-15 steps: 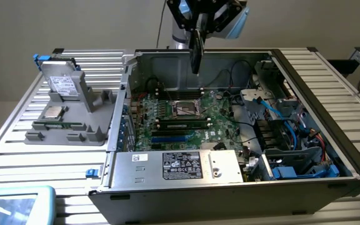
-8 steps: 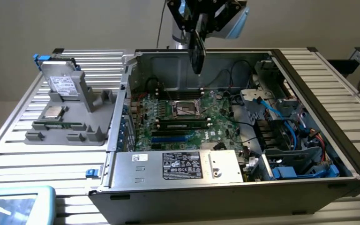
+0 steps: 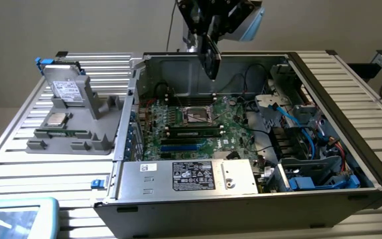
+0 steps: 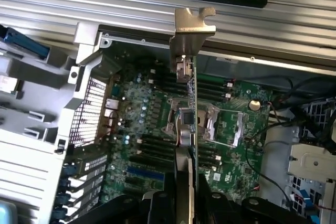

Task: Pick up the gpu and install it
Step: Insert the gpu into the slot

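Note:
The gpu (image 3: 212, 56) hangs edge-down in my gripper (image 3: 209, 31), above the back of the open computer case (image 3: 337, 196). It is a thin dark card, held clear of the green motherboard (image 3: 198, 130) below. My gripper (image 4: 187, 205) is shut on the gpu (image 4: 192, 109), which runs edge-on away from the camera. Its silver end bracket (image 4: 193, 23) sits at the far end, over the case's wall. The black fingers (image 4: 153, 207) press on both faces of the card. Under it lie the processor socket (image 4: 210, 123) and the dark slots.
A grey holder (image 3: 78, 133) stands on the slatted table at the exterior view's left, with a silvery drive (image 3: 68, 89) and a green memory stick (image 3: 63, 133). Inside the case are the power supply (image 3: 191, 177), cables and a drive cage (image 3: 310, 164). A teal-rimmed object (image 3: 15, 219) sits at the front left.

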Tool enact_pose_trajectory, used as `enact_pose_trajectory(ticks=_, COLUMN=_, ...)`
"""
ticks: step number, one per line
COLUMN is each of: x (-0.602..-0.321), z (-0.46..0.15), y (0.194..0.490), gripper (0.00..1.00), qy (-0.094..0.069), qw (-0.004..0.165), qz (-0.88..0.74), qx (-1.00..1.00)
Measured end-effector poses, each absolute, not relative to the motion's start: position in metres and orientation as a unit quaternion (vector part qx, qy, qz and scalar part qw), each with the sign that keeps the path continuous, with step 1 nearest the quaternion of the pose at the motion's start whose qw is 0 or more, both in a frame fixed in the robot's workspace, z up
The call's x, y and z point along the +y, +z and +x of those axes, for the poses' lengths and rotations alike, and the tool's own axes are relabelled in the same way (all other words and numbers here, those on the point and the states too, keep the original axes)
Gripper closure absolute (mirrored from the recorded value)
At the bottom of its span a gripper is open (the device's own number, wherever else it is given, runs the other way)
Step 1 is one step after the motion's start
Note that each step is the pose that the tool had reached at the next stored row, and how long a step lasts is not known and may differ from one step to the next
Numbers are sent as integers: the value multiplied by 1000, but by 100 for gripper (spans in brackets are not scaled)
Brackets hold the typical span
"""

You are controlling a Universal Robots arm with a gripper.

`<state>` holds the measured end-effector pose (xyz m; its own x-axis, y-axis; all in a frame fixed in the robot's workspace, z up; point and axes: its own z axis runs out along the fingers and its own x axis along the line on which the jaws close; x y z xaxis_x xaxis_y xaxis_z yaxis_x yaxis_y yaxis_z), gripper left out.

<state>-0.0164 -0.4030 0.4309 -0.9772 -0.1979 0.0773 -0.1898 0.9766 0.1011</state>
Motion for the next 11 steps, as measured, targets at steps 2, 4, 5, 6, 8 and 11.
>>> enact_pose_trajectory(ticks=2, x=-403, z=-16, y=431, gripper=73, qy=-46, qw=44, qz=115, qx=-991)
enact_pose_trajectory(ticks=4, x=-403, z=-16, y=431, gripper=73, qy=-45, qw=45, qz=133, qx=-989)
enact_pose_trajectory(ticks=5, x=-403, z=-16, y=431, gripper=73, qy=-45, qw=45, qz=142, qx=-988)
enact_pose_trajectory(ticks=6, x=-403, z=-16, y=430, gripper=73, qy=-44, qw=46, qz=151, qx=-986)
enact_pose_trajectory(ticks=8, x=-403, z=-16, y=430, gripper=73, qy=-43, qw=47, qz=169, qx=-984)
enact_pose_trajectory(ticks=11, x=-403, z=-16, y=430, gripper=73, qy=-42, qw=48, qz=196, qx=-979)
